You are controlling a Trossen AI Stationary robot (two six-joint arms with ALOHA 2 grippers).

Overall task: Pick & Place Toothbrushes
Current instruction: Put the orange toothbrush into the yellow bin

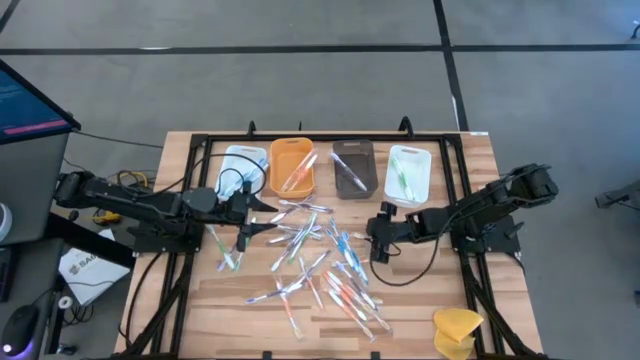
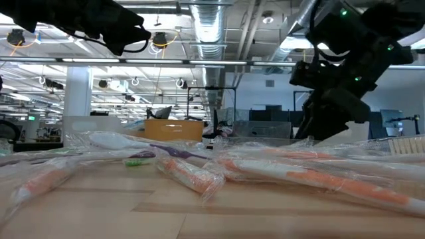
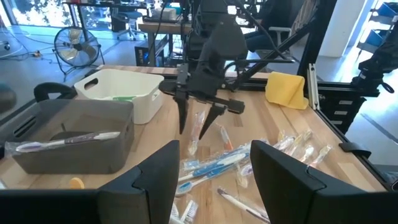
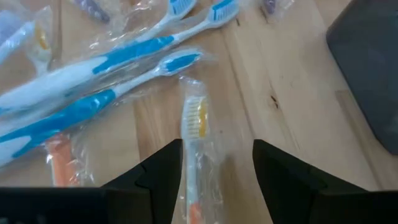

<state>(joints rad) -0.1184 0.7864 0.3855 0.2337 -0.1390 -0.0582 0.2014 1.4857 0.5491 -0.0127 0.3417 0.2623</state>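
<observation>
A wooden slatted table (image 1: pixel 420 300) framed by black rails stands on a grey floor, and the low view looks past it into an open workshop with ducts and desks. Along the table's twelve-o'clock edge sits a row of four small trays: a white tray (image 1: pixel 243 166), an orange tray (image 1: pixel 291 166), a dark grey tray (image 1: pixel 353 168) and a second white tray (image 1: pixel 408 172), presumably one per handle colour, since the orange tray already holds orange-handled brushes and the right white tray a green one. The wrapped toothbrushes (image 1: pixel 315 262) lie scattered across the table's centre, down toward six o'clock. A yellow cloth (image 1: pixel 456 328) rests at about five o'clock, well apart from the pile.

The right gripper (image 1: pixel 381 240) hangs at the pile's three-o'clock side, pointed down at the wood. In the right wrist view its fingers (image 4: pixel 158 171) are spread on either side of an orange-and-white wrapped toothbrush (image 4: pixel 196 140), straddling its handle; they are apart from it and not yet pinching. It looks lined up along the brush so that closing would catch the slim handle across its width.

The left gripper (image 1: pixel 247 222) hovers at the pile's nine-o'clock side, just beside the left white tray, its fingers (image 3: pixel 155 177) spread with nothing between them, apparently waiting.
</observation>
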